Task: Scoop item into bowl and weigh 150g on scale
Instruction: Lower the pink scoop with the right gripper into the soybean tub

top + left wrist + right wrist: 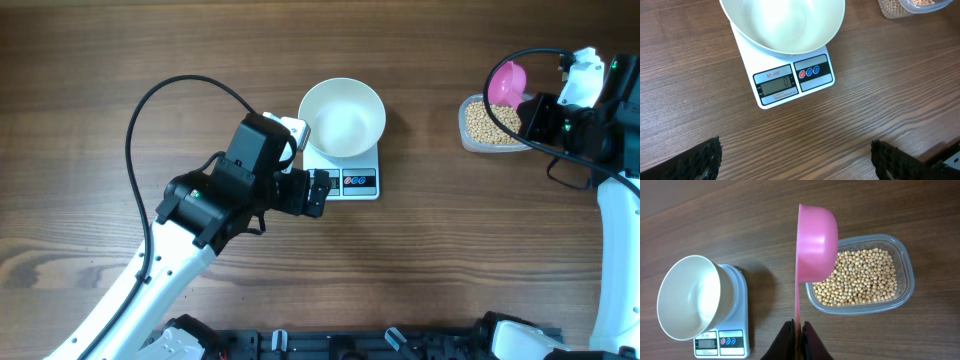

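The right claw (799, 335) is clamped together on the thin handle of a pink scoop (816, 242). The scoop is held up in the air over the clear tub (905, 270). The beans (860, 277) all lie in that tub, and the scoop seems empty in the overhead view. The white bowl (687, 297) sits on the scale (732, 330), well apart from the tub, and holds nothing; the display shows zero. The left claw (800, 160) hangs just in front of the scale with its fingers wide apart, holding nothing.

I judge the step in hand is the first scoop. To do it well, the open side should turn toward the beans, push low through the heap, then come level before lifting, so nothing rolls onto the worktop (100, 60).
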Robot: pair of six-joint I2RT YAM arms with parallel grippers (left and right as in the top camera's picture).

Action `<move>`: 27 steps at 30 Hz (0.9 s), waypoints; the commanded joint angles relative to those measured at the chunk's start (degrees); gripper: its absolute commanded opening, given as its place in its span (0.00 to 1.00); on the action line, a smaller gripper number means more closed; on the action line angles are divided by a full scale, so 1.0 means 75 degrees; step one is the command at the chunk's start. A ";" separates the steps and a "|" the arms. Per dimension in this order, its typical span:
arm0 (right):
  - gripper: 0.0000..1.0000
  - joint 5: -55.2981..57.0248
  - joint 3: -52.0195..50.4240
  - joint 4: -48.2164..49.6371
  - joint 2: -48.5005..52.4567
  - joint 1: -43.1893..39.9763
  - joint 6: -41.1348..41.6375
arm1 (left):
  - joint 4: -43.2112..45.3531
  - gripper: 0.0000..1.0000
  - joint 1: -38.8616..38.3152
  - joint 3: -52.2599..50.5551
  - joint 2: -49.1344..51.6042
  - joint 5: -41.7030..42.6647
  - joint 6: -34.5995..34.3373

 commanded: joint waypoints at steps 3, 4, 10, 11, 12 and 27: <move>0.04 0.0050 0.0070 0.0009 -0.0125 -0.0017 0.0061 | 0.0038 1.00 -0.0035 -0.0032 -0.0006 -0.0076 0.0157; 0.04 0.0050 0.0070 0.0009 -0.0125 -0.0017 0.0061 | 0.0038 1.00 -0.0035 -0.0032 -0.0006 -0.0076 0.0157; 0.04 0.0050 0.0070 0.0009 -0.0125 -0.0017 0.0061 | 0.0114 1.00 -0.0035 -0.0032 -0.0006 -0.0076 0.0157; 0.04 0.0050 0.0070 0.0009 -0.0125 -0.0017 0.0061 | 0.0125 1.00 -0.0035 -0.0032 -0.0006 -0.0073 0.0157; 0.04 0.0050 0.0070 0.0006 -0.0125 -0.0017 0.0061 | 0.0140 1.00 -0.0035 -0.0032 -0.0006 -0.0076 0.0157; 0.04 0.0050 0.0070 -0.0006 -0.0125 -0.0017 0.0055 | 0.0140 1.00 -0.0035 -0.0032 -0.0006 -0.0073 0.0157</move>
